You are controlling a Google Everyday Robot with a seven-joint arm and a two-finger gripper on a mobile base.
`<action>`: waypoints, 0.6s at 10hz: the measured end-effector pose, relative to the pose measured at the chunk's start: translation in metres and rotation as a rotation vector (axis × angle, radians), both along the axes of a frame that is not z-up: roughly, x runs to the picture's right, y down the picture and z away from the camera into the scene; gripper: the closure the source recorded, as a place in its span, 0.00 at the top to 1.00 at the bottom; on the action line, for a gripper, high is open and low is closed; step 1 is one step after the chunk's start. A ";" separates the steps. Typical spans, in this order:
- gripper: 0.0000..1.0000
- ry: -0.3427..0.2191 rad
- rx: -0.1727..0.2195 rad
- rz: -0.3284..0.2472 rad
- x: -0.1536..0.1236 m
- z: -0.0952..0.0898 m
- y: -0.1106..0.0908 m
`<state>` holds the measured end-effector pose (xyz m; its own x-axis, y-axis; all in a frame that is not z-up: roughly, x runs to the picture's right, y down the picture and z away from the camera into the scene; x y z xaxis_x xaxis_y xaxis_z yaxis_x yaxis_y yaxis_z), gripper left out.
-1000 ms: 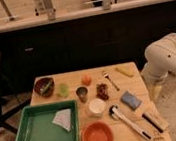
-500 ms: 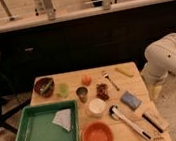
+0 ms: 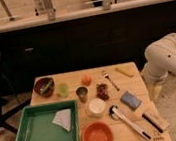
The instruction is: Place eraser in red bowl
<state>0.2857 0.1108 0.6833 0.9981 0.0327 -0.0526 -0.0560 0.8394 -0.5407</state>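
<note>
One small tan rectangular eraser (image 3: 150, 117) lies by the wooden table's (image 3: 134, 83) front-right corner, the round orange-red plastic bowl (image 3: 97, 137) at its front edge. The gripper (image 3: 156, 93) hangs off the right edge, fingers apart.

Eraser (image 3: 153, 119): small tan block with a black strip along one long side, lying flat and diagonal at the front right corner of the desk (image 3: 134, 85). Red bowl (image 3: 98, 138): round, shallow, orange-red, upright at the front edge near the middle, well left of the eraser. Claw (image 3: 156, 92) hangs just off the desk's right edge, touching neither.
</note>
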 end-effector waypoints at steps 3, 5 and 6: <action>0.80 0.002 0.001 0.002 0.001 0.000 0.001; 0.80 0.023 0.006 0.034 0.006 0.001 0.007; 0.80 0.054 0.007 0.086 0.018 0.001 0.020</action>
<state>0.3038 0.1306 0.6847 0.9872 0.1189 -0.1062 -0.1574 0.8337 -0.5293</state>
